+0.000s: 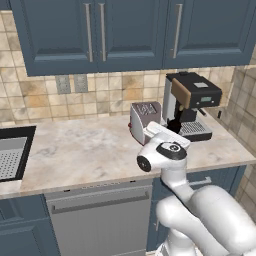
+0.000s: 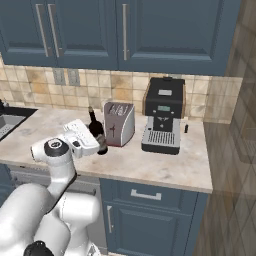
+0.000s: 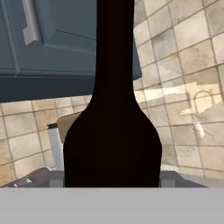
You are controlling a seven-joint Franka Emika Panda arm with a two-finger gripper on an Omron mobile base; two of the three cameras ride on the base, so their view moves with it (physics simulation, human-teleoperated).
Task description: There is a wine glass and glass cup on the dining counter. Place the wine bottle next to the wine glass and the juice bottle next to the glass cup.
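- Far left: a dark recessed sink [image 1: 12,152] is set into the beige marble-look wall bench [image 1: 80,150] beneath blue-grey upper cabinets [image 2: 125,30].
- Left of centre: a white robot arm with dark joints [image 2: 52,150] reaches forward over the bench edge; its gripper [image 2: 95,142] sits at the body of the bottle in the right base view.
- Centre: the tall, slim, nearly black wine bottle with a long narrow neck [image 2: 96,131] stands upright on the wall bench, just in front of and beside the toaster. In the hand view its dark body and neck [image 3: 111,131] rise very close before the camera.
- State of the fingers: they are visible at the bottom edge of the hand view, one on each side of the bottle's lower body, but it cannot be told whether they are pinching the bottle.
- Right of centre: a small silver two-slot toaster [image 2: 119,123] stands just beside the bottle.
- Right: a black and silver coffee machine [image 2: 162,114] stands near the bench's right end.
- Handling, as a judgement: the bottle is probably rigid glass, fairly heavy, smooth and slippery, and top-tall, so it may tip if pushed high. The broad lower body looks the safest place to take hold, square across its width, kept upright during carrying.
- Task progress, as a judgement: the bottle is not yet on the dining counter.
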